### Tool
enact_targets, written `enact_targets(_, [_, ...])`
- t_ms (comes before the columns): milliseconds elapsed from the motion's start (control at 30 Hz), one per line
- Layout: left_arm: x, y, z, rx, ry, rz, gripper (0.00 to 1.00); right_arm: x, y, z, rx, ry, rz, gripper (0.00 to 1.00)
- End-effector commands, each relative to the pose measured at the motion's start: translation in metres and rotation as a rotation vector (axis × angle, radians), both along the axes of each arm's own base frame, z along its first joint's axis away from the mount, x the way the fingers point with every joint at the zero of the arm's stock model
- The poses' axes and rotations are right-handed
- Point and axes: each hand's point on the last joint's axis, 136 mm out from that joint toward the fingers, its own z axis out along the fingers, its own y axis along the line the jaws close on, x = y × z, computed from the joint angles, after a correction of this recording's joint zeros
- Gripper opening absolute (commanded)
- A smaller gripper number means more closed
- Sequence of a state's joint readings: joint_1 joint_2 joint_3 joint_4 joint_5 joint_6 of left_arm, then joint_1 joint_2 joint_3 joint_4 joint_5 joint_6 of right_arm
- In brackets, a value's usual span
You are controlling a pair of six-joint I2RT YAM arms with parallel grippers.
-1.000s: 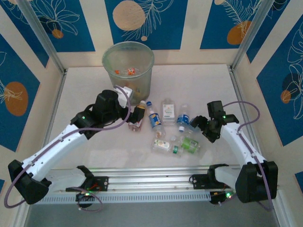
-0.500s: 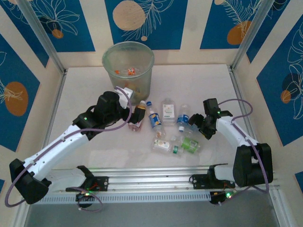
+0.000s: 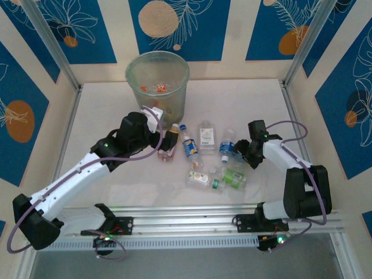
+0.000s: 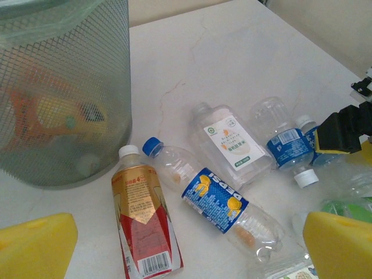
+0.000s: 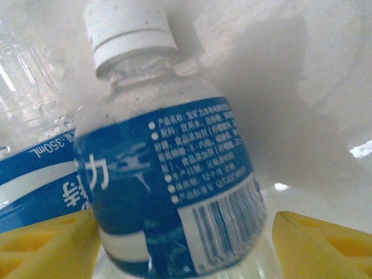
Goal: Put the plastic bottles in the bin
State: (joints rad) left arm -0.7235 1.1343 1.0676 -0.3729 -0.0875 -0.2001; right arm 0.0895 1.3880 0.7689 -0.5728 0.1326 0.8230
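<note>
Translucent grey-green round plastic bin [image 3: 157, 87] stands at the far side of the pale table [image 3: 250, 99], with some bottles already inside.

The left arm reaches toward it. The left gripper [image 3: 167, 141] hangs over a clear plastic bottle with a red-and-gold label [image 4: 142, 224]. Its yellow pads [image 4: 35, 244] are spread wide and hold nothing. That bottle lies flat, white cap toward the bin's base, near it but apart.

The right gripper [image 3: 236, 151] is at the right edge of the loose bottle cluster, jaws parted either side of a small clear bottle with a blue label and white cap [image 5: 168, 192].

- Key relation: this bottle lies dead ahead of the claw, long axis running straight out from it, cap at the far end.
- The fingers therefore cross it at the label.
- The right-hand pad [image 5: 325, 244] shows a gap to the bottle. The other pad is partly hidden, so contact there is unclear.
- Closing looks like the next need.
- The bin is well apart to the far left, nearer the left arm.

Change over the last second: the right gripper has crept left into the cluster and its elbow has folded in. The left arm has barely shifted, and the bottles lie as before.
</note>
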Motion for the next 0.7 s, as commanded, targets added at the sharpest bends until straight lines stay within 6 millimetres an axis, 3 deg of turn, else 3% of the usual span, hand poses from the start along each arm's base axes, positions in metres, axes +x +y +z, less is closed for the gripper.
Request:
enact_targets(0, [0.004, -0.003, 0.011, -0.002, -0.047, 0.0, 0.99, 0.014, -0.006, 0.003, -0.018, -0.019, -0.012, 0.76])
enact_targets(367, [0.01, -0.006, 0.009, 0.009, -0.042, 0.008, 1.0, 0.02, -0.011, -0.015, -0.057, 0.03, 0.011, 0.75])
enact_targets(667, [0.017, -0.002, 0.012, 0.008, -0.025, 0.064, 1.0, 0.033, -0.015, 0.017, -0.098, -0.065, 0.049, 0.54])
